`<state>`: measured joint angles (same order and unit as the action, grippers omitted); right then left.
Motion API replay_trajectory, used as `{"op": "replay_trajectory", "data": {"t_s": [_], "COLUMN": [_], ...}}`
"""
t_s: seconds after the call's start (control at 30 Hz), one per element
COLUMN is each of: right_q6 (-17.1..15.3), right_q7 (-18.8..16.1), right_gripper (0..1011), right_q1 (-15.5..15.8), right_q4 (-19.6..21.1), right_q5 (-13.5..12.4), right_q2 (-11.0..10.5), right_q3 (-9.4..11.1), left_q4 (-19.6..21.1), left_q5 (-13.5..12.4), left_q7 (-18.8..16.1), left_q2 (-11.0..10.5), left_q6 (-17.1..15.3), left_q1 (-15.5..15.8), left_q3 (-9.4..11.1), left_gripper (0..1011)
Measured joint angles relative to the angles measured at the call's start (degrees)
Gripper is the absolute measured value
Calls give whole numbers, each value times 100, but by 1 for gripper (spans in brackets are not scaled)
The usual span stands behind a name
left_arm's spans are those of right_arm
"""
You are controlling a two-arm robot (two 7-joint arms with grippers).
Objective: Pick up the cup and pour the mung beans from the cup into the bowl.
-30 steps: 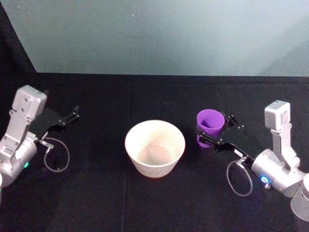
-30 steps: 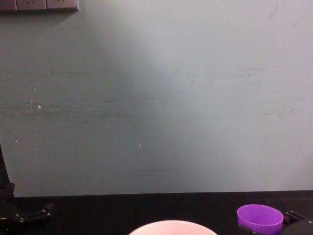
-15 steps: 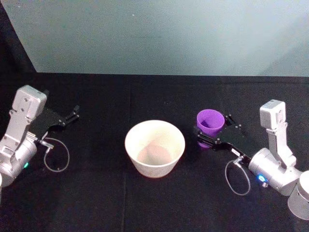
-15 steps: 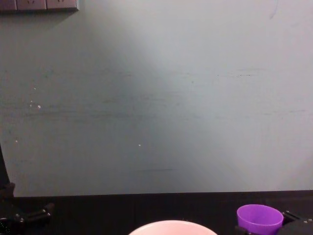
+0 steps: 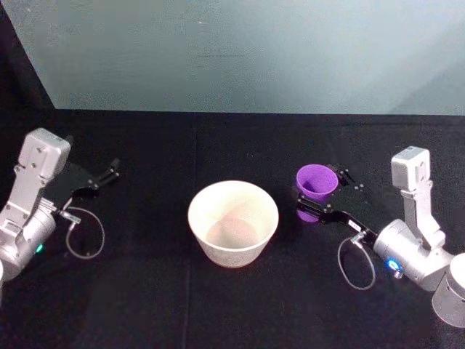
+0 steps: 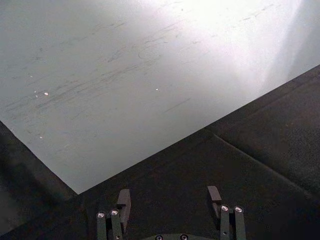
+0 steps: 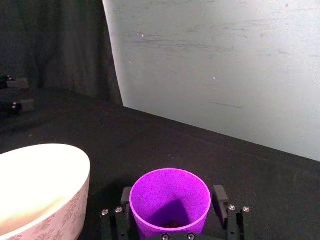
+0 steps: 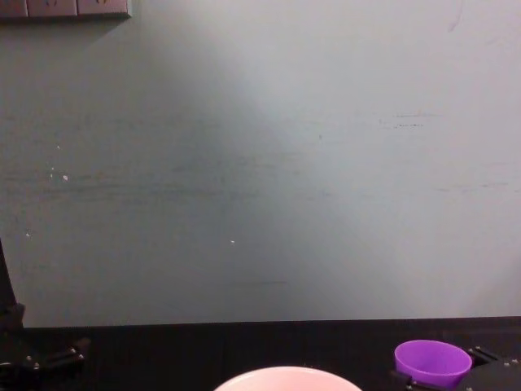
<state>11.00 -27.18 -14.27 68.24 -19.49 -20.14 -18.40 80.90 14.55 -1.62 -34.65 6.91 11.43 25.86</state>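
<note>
black cloth (image 5: 145,305) is lying under everything, and at its left the left gripper (image 5: 110,173) is sitting parked, prongs spread, holding nothing. in the middle the bowl (image 5: 218,251) is standing upright. near it on the right, apart from it, the cup (image 5: 317,182) is standing rim up on the cloth. the right gripper (image 5: 322,193) is reaching in from the right, its fingers (image 7: 218,195) spread on either side of the cup wall and, by my judgement, not yet pinching. the bowl is lying to the cup's left, so the next move is calling for closing, lifting and tipping leftward.
</note>
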Motion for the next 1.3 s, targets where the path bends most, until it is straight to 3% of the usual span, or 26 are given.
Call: {"op": "replay_trajectory", "data": {"t_s": [0.4,0.93,1.3], "right_q6": [-9,-2,-2], "right_q7": [-33,-32,-32], "right_gripper": [1002,1002,782], "right_q1": [-92,-81,-76], "right_q4": [-152,-138,-132], "right_q5": [54,51,46], "right_q2": [110,97,92], "right_q3": [19,16,11], "left_q4": [0,0,0], "left_q5": [0,0,0], "left_q7": [0,0,0], "left_q2": [0,0,0], "left_q6": [0,0,0], "left_q1": [0,0,0], "left_q3": [0,0,0], "left_gripper": [1000,1000,1000]}}
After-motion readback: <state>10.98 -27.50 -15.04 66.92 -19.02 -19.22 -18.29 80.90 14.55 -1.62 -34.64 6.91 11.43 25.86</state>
